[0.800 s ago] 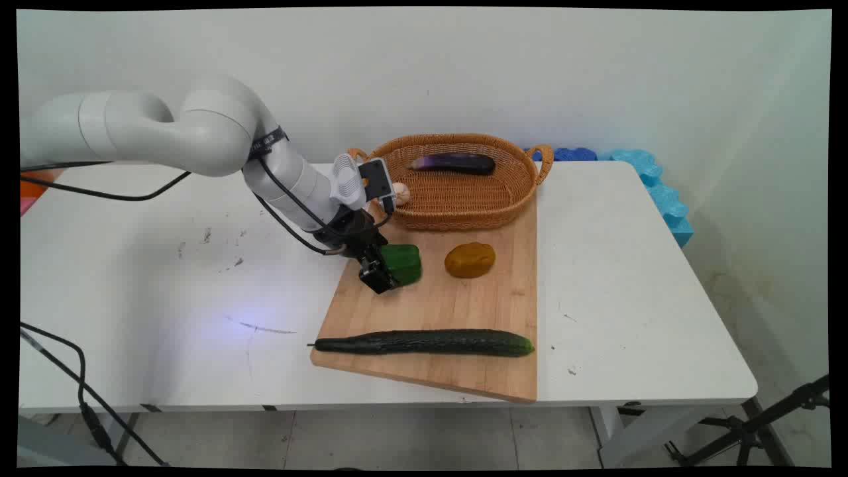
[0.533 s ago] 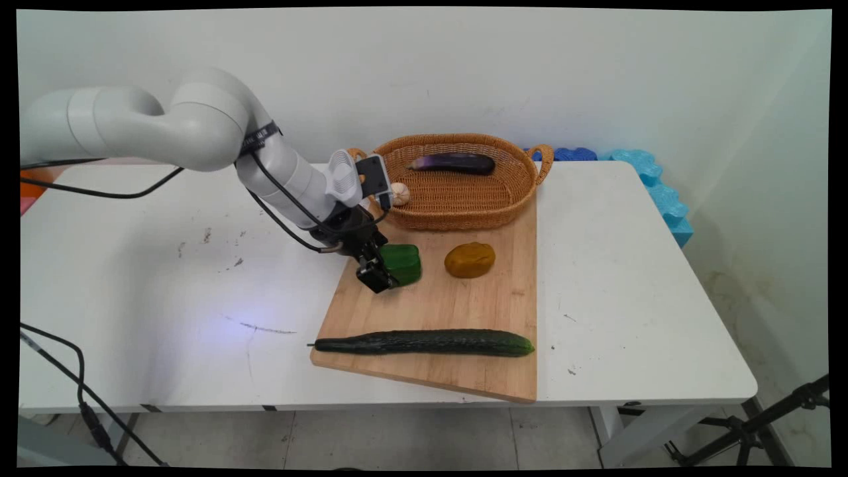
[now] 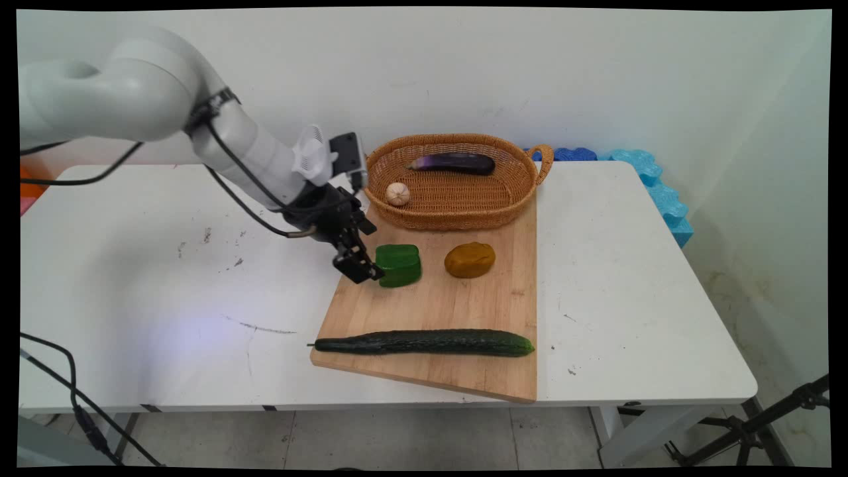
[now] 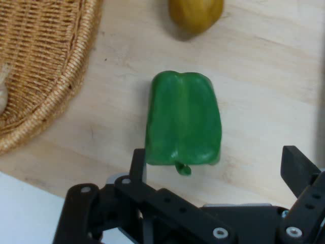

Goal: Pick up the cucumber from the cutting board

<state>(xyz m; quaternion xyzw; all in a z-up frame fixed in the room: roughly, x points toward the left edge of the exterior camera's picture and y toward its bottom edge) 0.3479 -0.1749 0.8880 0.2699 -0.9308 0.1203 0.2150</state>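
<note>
The gripper (image 4: 218, 162), fingers (image 4: 138, 163) spread apart and empty, hovers just left of the green pepper (image 3: 398, 265), which lies on the cutting board (image 3: 464, 305), stem end toward it.

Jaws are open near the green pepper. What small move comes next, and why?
Probably keep easing the open gripper up and back, away from the green pepper. It lies free on the cutting board, just ahead of the fingertips, stem toward them.
</note>
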